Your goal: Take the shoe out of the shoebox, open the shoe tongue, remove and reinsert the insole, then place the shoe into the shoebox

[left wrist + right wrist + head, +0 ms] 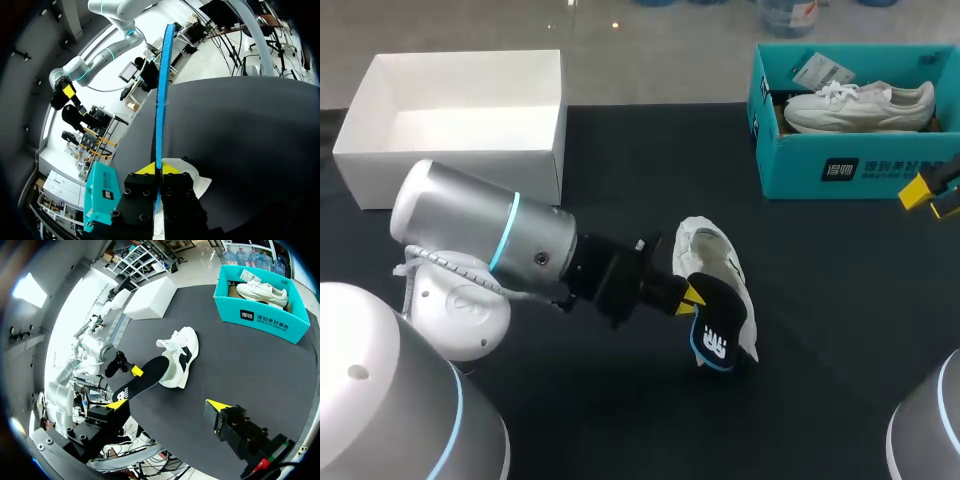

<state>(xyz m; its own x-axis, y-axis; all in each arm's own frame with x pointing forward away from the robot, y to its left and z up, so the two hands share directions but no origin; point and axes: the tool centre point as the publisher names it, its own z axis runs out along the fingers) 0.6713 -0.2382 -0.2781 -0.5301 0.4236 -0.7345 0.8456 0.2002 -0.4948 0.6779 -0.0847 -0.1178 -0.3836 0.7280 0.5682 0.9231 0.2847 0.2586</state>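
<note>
My left gripper (692,297) is pinched tight on the insole (715,322) at frame centre, beside the white shoe (710,250). My right gripper (931,196) is wide open and empty.

The white lace-up sneaker with a black side mark (712,255) rests in the middle of the dark desk (840,330), toe toward the far edge. The black foam insole (716,322), blue-rimmed with a white logo, has one side edge pinched in the left gripper's (690,297) jaws and one end at the sneaker's heel opening. The open white cardboard shoebox (460,165) sits far left. The teal cardboard shoebox (800,165), far right, holds another white sneaker (860,105).
</note>
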